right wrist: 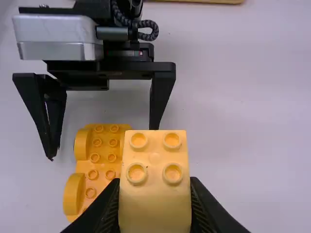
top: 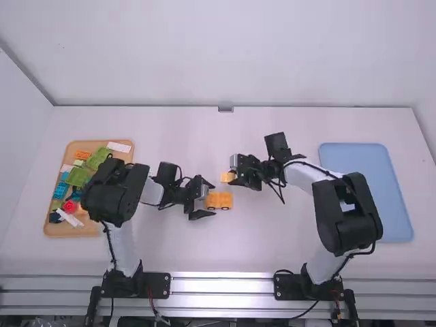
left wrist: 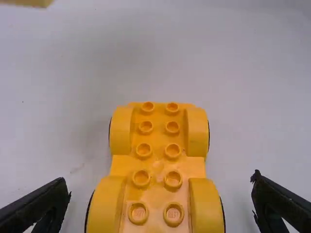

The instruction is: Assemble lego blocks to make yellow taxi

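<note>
On the white table (top: 170, 248), near its middle, the yellow car base (left wrist: 156, 167) sits lengthwise between the spread fingers of the left gripper (top: 212, 199). One finger stands on each side of its rear portion, both apart from its sides, and its two rows of studs face the left wrist camera. The right gripper (top: 232, 177) is clamped on a paler yellow block (right wrist: 155, 194), gripping it by two opposite sides, with four studs showing beyond the fingertips. In the high view that block is just beside the base, on the side farther from the camera. Well apart from both grippers, loose coloured pieces lie in a wooden tray (top: 71, 230) at the left, and a blue tray (top: 368, 191) lies at the right.
</note>
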Controlling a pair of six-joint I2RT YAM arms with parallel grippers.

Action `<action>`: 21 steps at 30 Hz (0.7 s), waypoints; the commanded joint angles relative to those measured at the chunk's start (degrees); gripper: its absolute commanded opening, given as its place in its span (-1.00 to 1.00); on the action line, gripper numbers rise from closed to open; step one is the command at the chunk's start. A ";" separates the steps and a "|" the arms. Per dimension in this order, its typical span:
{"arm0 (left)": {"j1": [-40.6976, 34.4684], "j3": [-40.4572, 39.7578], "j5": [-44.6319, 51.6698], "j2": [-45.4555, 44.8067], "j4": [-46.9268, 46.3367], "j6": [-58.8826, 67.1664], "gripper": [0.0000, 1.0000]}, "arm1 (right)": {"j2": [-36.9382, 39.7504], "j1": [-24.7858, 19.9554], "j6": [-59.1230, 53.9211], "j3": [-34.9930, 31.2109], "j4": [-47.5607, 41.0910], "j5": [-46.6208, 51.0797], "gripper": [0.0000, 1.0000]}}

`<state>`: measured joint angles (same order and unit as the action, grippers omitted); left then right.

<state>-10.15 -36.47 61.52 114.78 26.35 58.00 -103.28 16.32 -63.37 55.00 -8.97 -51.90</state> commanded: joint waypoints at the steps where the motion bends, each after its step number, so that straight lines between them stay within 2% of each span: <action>1: -0.74 0.37 2.36 1.09 1.18 -1.42 0.98 | 1.49 -0.20 0.59 -0.39 -0.28 -0.33 -0.67; 6: -1.16 0.35 2.12 1.33 1.77 0.04 0.98 | 0.46 -0.07 0.46 -0.48 -2.25 -0.79 -0.77; 10: -2.01 -0.74 1.60 1.33 0.55 0.11 0.98 | -3.32 1.01 1.49 -1.14 0.02 -1.49 -0.80; 13: -2.23 -2.43 -0.55 1.33 -2.56 0.11 1.00 | -5.05 0.70 5.29 -0.96 2.56 -6.21 -0.80; 21: -3.04 -5.18 -0.90 4.20 -3.45 -0.11 0.73 | -5.05 0.96 -0.26 -1.03 -0.48 -2.05 -0.77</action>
<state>-12.73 -41.06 60.10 117.16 23.20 57.60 -108.09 17.06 -61.98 54.46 -9.17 -54.22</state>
